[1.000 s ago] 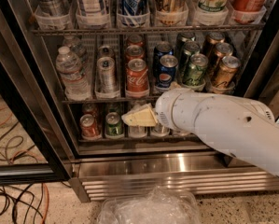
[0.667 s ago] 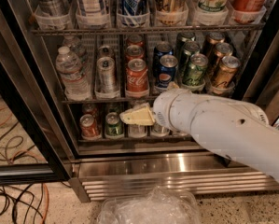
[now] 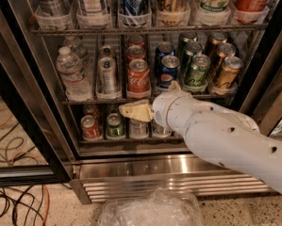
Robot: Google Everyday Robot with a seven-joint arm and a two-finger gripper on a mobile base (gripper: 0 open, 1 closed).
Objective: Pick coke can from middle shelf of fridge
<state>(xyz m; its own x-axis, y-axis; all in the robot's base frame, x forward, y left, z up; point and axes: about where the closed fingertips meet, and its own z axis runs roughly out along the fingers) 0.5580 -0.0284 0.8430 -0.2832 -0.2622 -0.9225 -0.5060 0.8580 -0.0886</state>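
Observation:
The coke can, red with white script, stands upright at the front of its lane on the middle shelf of the fridge, with more red cans behind it. My gripper is at the end of the white arm. It sits just below the front edge of the middle shelf, right under the coke can, in front of the lower shelf's cans. It holds nothing that I can see.
On the middle shelf, a water bottle and silver can stand left of the coke can. A blue Pepsi can, green cans and bronze cans stand right. Clear plastic and cables lie on the floor.
The arm has moved slightly to the left, bringing the gripper closer under the coke can. The cans have not moved.

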